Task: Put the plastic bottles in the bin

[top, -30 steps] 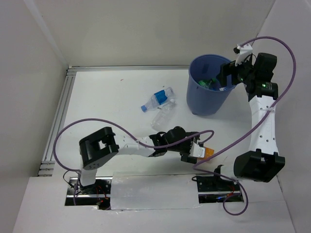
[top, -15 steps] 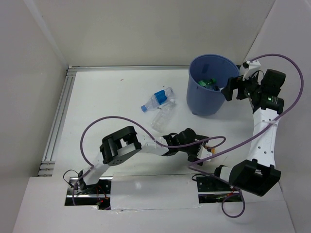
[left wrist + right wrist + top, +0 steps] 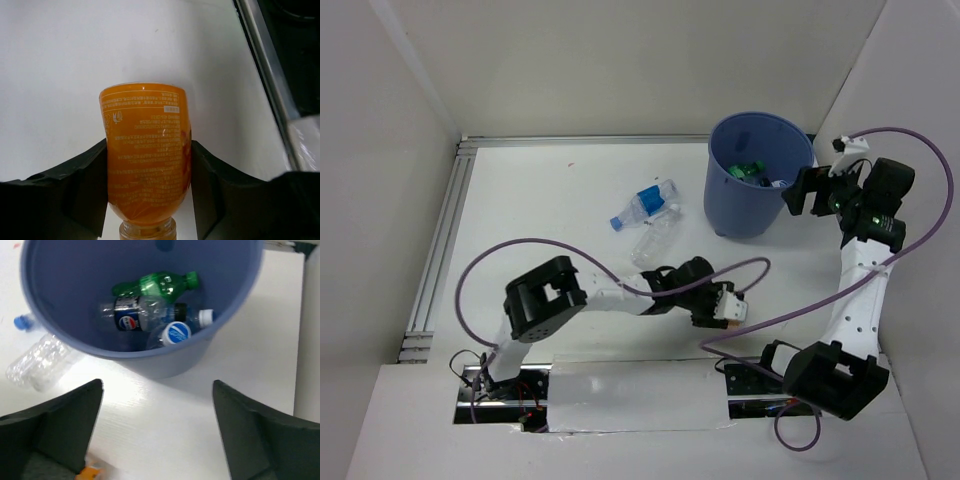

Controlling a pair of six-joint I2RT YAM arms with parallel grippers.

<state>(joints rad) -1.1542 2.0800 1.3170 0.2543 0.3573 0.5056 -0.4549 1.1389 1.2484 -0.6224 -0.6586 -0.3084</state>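
My left gripper (image 3: 724, 306) is near the table's front edge. In the left wrist view it (image 3: 148, 150) is shut on the short orange bottle (image 3: 145, 125), with a jaw pressed on each side and the neck towards the camera. My right gripper (image 3: 798, 192) is open and empty just right of the blue bin (image 3: 745, 212). The right wrist view looks down into the bin (image 3: 165, 364). A green bottle (image 3: 157, 284), a dark-labelled bottle (image 3: 127, 314) and a blue-labelled bottle (image 3: 176, 333) lie in it. A blue-labelled clear bottle (image 3: 646, 203) and a plain clear bottle (image 3: 656, 240) lie on the table left of the bin.
A metal rail (image 3: 445, 225) runs along the table's left edge, and another along the back. White walls close in on the left, back and right. Purple cables (image 3: 520, 250) loop over the table from both arms.
My right gripper has drawn back from over the bin to its right side, open. My left gripper stays near the front edge on the orange bottle while its arm has shifted.
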